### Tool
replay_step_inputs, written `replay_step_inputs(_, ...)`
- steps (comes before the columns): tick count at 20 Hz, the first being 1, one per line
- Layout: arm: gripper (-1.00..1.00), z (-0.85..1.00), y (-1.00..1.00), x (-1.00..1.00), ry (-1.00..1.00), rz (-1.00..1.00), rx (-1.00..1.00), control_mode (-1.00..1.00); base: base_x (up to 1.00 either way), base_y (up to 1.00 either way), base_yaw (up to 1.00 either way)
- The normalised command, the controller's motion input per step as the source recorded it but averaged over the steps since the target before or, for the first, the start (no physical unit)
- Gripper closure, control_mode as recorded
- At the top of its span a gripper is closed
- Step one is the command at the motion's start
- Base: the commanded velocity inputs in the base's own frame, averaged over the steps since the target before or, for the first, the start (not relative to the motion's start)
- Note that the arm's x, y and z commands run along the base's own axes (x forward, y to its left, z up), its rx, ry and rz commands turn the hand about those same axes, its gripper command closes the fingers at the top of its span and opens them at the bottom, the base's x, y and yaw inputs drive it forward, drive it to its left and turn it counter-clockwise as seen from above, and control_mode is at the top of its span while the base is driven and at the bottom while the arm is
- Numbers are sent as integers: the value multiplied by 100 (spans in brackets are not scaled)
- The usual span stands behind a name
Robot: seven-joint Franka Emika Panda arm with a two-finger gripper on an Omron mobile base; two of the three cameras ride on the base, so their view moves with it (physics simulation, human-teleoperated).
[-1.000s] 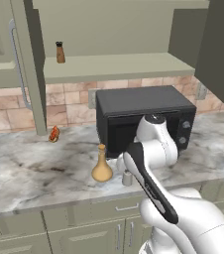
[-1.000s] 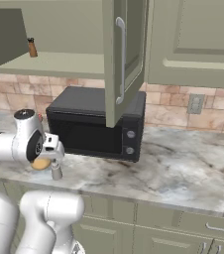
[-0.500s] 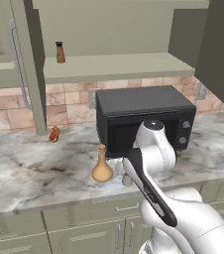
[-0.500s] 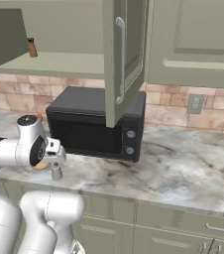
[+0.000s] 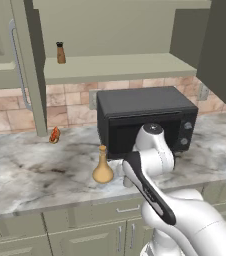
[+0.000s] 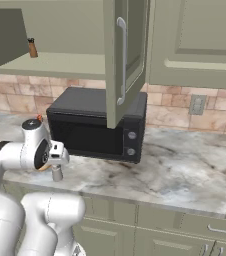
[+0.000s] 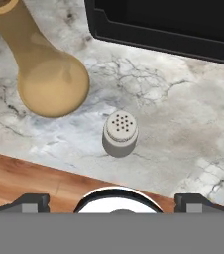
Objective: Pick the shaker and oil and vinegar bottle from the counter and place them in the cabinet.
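Gripper: your gripper (image 7: 112,201) hangs above the counter with its jaws spread wide. The two dark fingertips (image 7: 30,202) sit far apart at the bottom of the hand view, and they hold and touch nothing.

Shaker: the shaker (image 7: 120,133) stands upright on the counter (image 7: 183,129), directly below your hand and between the lines of the two fingers. You look down on its perforated top.

Shaker handling: judge it light, rigid and smooth-sided. It is small and short, so a glancing finger could tip it. Take it across the cylindrical body below the rounded top, with the fingers level on both sides.

Oil and vinegar bottle: the oil and vinegar bottle (image 5: 103,167) stands upright just beside the shaker, not touching it, in front of the microwave (image 5: 145,117).

Bottle handling: it looks stiff, and bottom-heavy at the bulb. The thin neck is the likely hold, though a smooth neck may slip.

Clearance: as you descend, mind the finger on the bottle's side, since its bulb lies close to that path.

Cabinet: the cabinet (image 6: 125,55) has its doors open. Its shelf (image 5: 115,67) carries a brown shaker (image 5: 60,52).
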Motion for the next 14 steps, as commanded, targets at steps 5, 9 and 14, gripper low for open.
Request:
replay_step_inputs(5,-100,-16,0,11,0,0,0,-100,0,0,0)
replay_step_inputs(9,-100,-15,0,8,0,0,0,-100,0,0,0)
replay_step_inputs(14,-100,-15,0,10,0,0,0,-100,0,0,0)
